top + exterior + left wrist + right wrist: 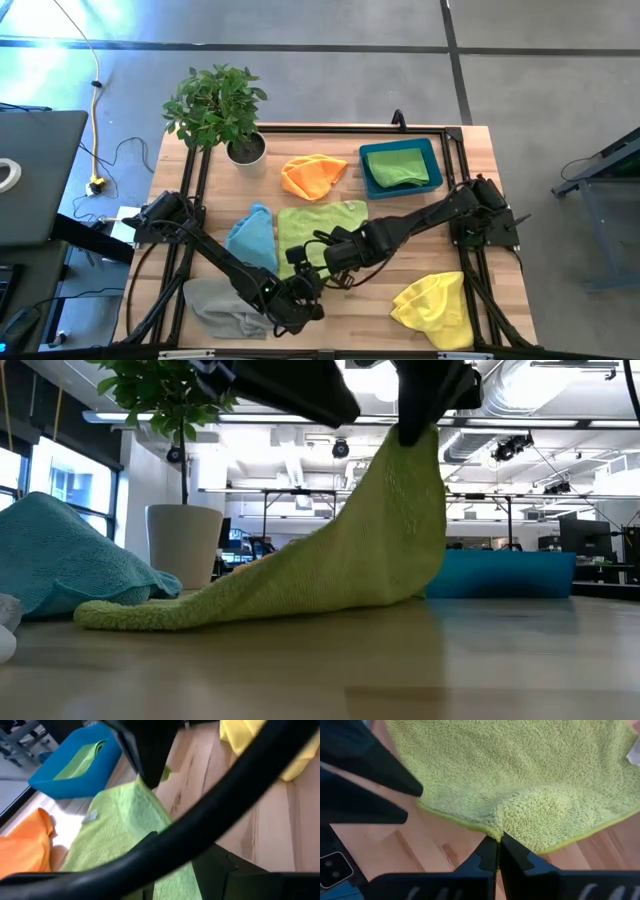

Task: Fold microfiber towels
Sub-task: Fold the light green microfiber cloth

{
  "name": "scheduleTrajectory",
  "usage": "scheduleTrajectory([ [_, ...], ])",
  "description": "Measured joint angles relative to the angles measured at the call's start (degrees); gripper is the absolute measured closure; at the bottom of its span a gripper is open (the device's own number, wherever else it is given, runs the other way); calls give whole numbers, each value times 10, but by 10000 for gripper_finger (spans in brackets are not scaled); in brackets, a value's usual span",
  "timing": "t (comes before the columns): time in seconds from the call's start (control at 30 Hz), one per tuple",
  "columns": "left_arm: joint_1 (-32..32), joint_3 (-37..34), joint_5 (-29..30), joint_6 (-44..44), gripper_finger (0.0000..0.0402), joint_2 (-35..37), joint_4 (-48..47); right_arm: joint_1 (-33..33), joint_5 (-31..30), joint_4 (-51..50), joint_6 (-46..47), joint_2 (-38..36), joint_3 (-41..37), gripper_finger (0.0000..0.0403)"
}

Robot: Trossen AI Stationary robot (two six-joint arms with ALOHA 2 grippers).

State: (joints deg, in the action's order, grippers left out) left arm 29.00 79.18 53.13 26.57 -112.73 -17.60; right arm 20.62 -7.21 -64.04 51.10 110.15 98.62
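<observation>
The lime green towel [325, 222] lies spread mid-table, its near edge raised like a tent [380, 530] under my right gripper [498, 842], which is shut on it. My left gripper [415, 802] stands open just beside that edge, toward the table's near side [303, 298], with nothing between its fingers. Around it are a light blue towel [252, 236], a grey towel [220, 302], a yellow towel [436, 306] and an orange towel [312, 175]. The green towel [398, 165] lies in the blue bin [432, 150]. My right gripper pinches the lime towel's near edge [492, 833] between its two shut fingers, the cloth puckered at the hold. The fingers come steeply from above. That edge hangs lifted below the gripper [420, 430]; the cloth slopes down, and its far part [180, 610] lies on the table.
A potted plant [218, 110] stands at the far left of the table. The blue bin sits at the far right. A black frame rail [330, 128] runs along the table's edges. Bare wood [360, 310] shows between the grey and yellow towels.
</observation>
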Motion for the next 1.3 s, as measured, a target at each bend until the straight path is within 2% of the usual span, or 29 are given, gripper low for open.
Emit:
scheduleTrajectory([
  [0.1,-11,0,-12,-25,298,0,24,0,4,0,0,0,0,402],
  [0.27,-31,0,-73,-49,298,0,48,0,11,1,-9,0,0,402],
  [0.47,-40,-14,-64,-66,298,0,75,0,8,-3,-47,0,0,402],
  [0.67,-54,-16,-75,-69,298,-24,69,4,8,-4,-123,0,0,402],
  [0.8,-55,-16,-74,-52,298,-41,57,7,8,0,-140,0,0,402],
  [0.93,-53,-15,-75,-32,298,-46,29,8,7,-6,-141,1,0,402],
  [1.3,-6,-15,-93,81,298,-48,-131,8,-3,-12,-141,0,0,402],
])
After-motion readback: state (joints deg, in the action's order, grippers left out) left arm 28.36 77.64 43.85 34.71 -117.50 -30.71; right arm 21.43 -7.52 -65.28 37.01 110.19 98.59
